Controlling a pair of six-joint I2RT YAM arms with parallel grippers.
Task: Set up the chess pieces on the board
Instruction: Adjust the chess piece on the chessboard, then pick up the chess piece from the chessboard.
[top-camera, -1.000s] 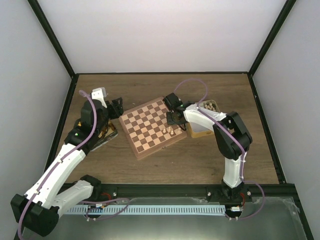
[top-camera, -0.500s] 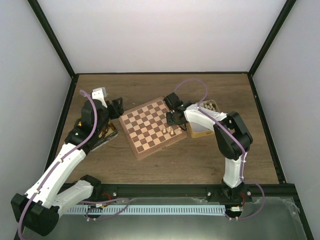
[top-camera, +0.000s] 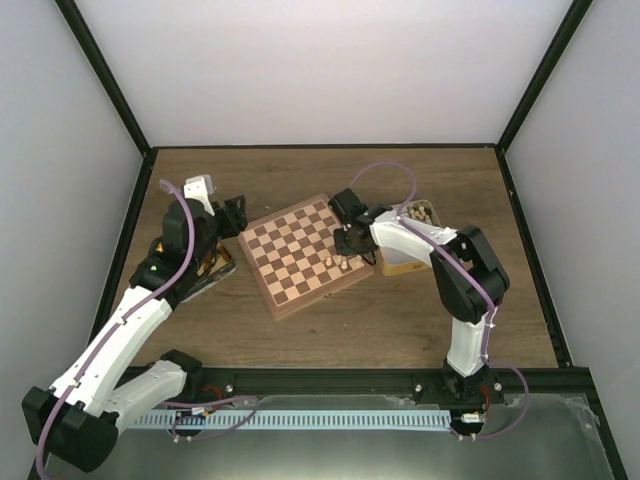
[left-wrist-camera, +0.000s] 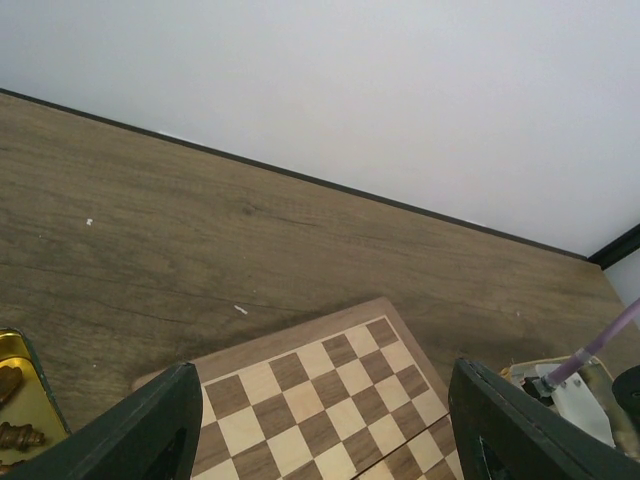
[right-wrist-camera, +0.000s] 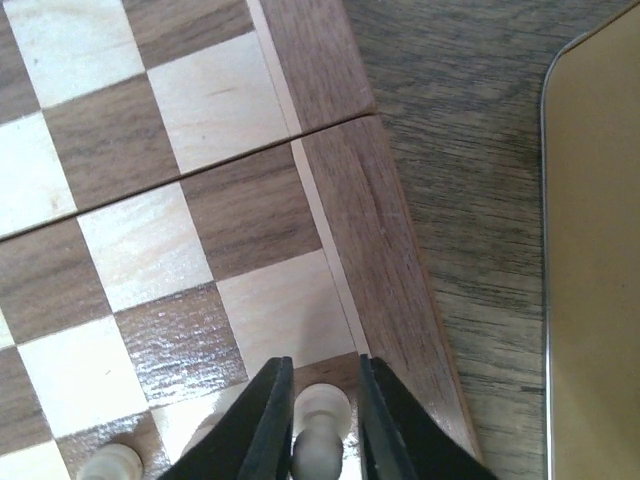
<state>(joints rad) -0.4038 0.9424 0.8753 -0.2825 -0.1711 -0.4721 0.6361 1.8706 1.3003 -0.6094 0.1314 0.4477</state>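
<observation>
While the board (top-camera: 296, 252) lies near the middle of the tabletop (top-camera: 330, 175), turned at an angle to its edges, only a few pale pieces (top-camera: 331, 261) stand on it, close to the board's rim on the side toward the right edge of the tabletop. In the right wrist view one pale piece (right-wrist-camera: 322, 408) is at a square just beside this rim, and the right gripper (right-wrist-camera: 322, 385) is slightly open around it, one finger on each side of its round head. I cannot tell if its foot rests on the square or is a little above it. A second pale piece (right-wrist-camera: 110, 462) stands on the neighbouring square, apart from the fingers.

The left gripper (left-wrist-camera: 322, 372) hovers over the board's corner nearest the left edge of the tabletop. Its jaws are wide apart and nothing is between them.

Just beside the board, toward the right edge of the tabletop, lies a gold tin (top-camera: 408, 250) with more pale pieces at its far end. Another gold tin (left-wrist-camera: 22, 385) lies toward the left edge, partly under the left arm, and dark pieces (left-wrist-camera: 14, 436) lie inside it.
</observation>
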